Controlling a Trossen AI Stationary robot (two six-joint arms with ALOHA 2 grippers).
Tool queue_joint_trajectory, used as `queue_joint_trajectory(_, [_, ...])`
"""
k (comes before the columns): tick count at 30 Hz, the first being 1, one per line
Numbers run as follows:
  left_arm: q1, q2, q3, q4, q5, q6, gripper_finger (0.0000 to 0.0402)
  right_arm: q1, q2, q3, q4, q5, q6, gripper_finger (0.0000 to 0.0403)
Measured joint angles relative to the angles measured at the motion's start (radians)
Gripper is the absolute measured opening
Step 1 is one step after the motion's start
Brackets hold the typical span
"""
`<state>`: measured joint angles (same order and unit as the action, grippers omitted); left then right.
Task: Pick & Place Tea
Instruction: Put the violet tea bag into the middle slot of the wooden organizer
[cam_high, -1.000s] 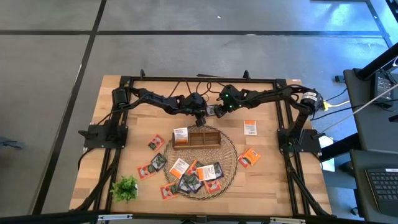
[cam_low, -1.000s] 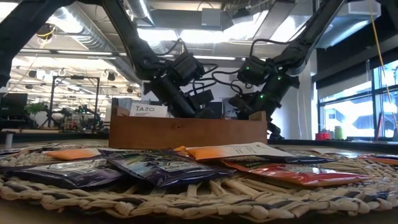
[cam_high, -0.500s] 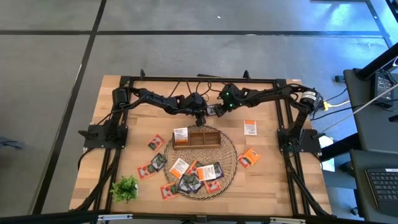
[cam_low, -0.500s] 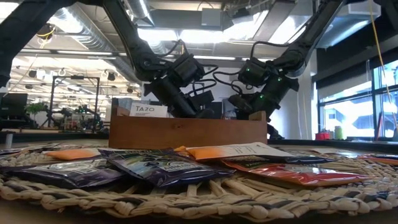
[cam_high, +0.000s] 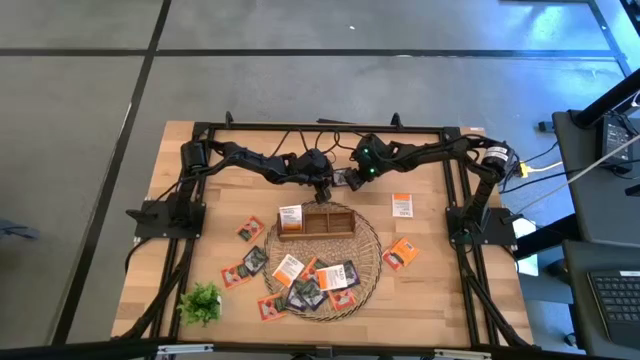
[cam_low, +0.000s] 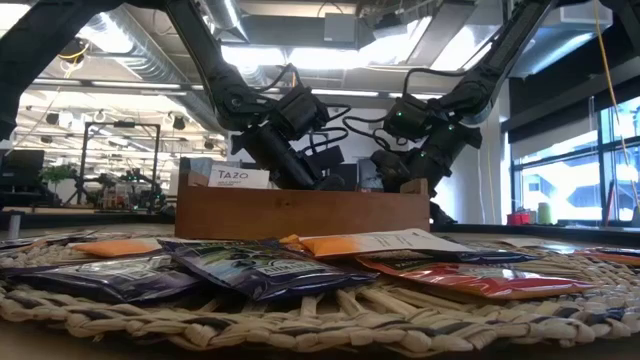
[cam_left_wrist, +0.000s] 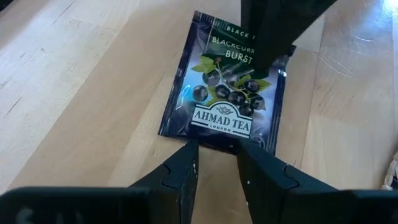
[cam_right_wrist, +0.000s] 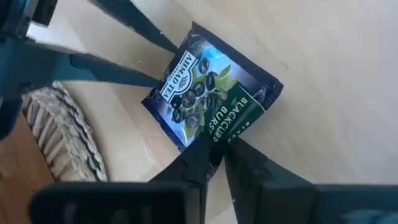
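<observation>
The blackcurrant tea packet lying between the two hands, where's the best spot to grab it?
Probably by a thin edge, from the side. The blackcurrant sachet lies flat on the bare wood, so no face can be pinched from above. The right hand is shut on the edge by the flavour name; the left hand sits at the opposite, brand-name edge.

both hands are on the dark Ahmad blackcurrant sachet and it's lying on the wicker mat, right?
Not quite. Both hands are at the dark Ahmad blackcurrant sachet, the left hand at one edge and the right hand at the opposite one, but it lies on the bare wooden table, not on the wicker mat. Both wrist views show wood under it; the mat's edge sits off to the side.
</observation>
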<state>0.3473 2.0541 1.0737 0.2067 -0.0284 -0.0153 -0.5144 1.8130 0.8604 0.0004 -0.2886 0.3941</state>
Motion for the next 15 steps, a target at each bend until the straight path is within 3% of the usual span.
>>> queue_joint_trajectory(7, [0.004, -0.058, -0.007, -0.083, -0.006, 0.039, 0.0108, -0.006, -0.002, 0.0, 0.001, 0.003, -0.118, 0.0007])
queue_joint_trajectory(15, [0.02, -0.255, -0.007, -0.218, -0.019, 0.083, 0.0108, -0.009, -0.081, 0.048, -0.115, 0.006, -0.28, 0.0009])
